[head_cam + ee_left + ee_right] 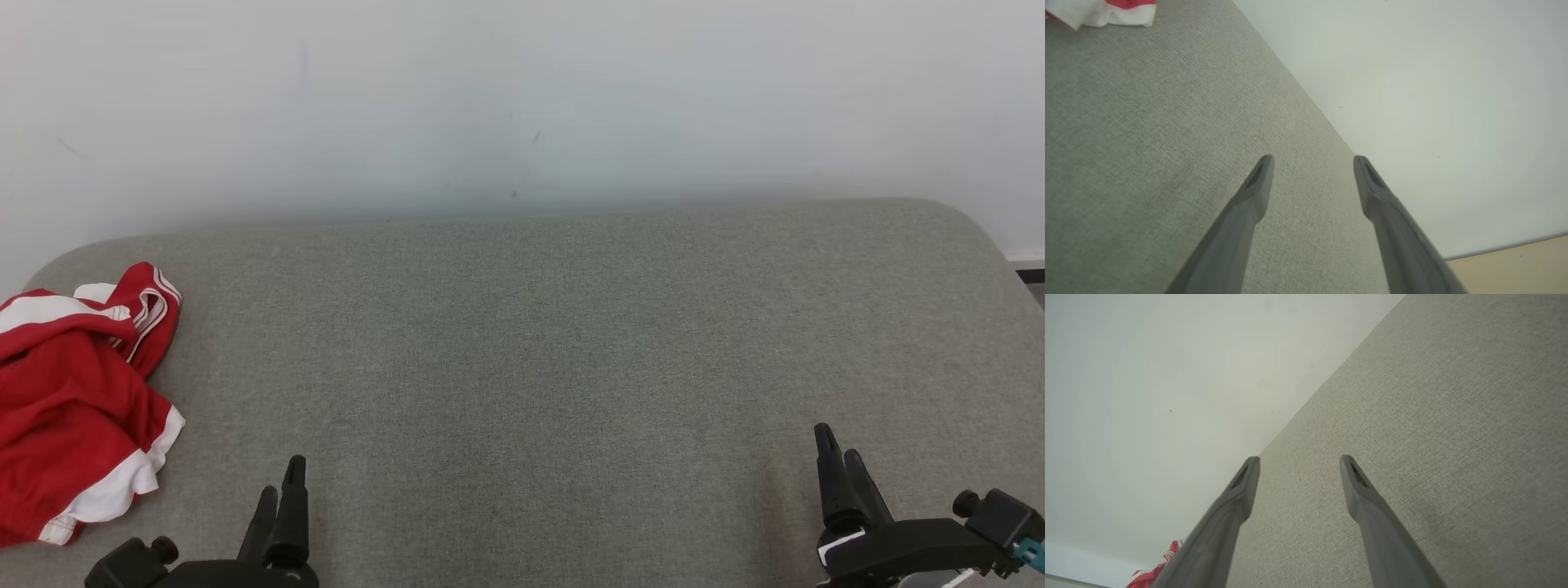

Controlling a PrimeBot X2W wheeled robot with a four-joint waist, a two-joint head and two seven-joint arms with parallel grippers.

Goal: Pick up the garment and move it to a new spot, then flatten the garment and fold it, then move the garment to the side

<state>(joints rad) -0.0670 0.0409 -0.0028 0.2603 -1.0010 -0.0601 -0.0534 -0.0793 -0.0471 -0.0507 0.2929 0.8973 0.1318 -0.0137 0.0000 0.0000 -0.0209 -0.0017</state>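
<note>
Lying crumpled at left edge of grey fabric cushion: red-and-white cloth garment; left gripper and right gripper over cushion's near edge, fingers apart, both empty.

Only 1 obstacle: crumpled garment at left edge; rest of grey cushion open; wall bounds far side

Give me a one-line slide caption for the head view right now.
Crumpled red-and-white garment lies at the left end of the grey padded surface; left gripper and right gripper open and empty.
</note>
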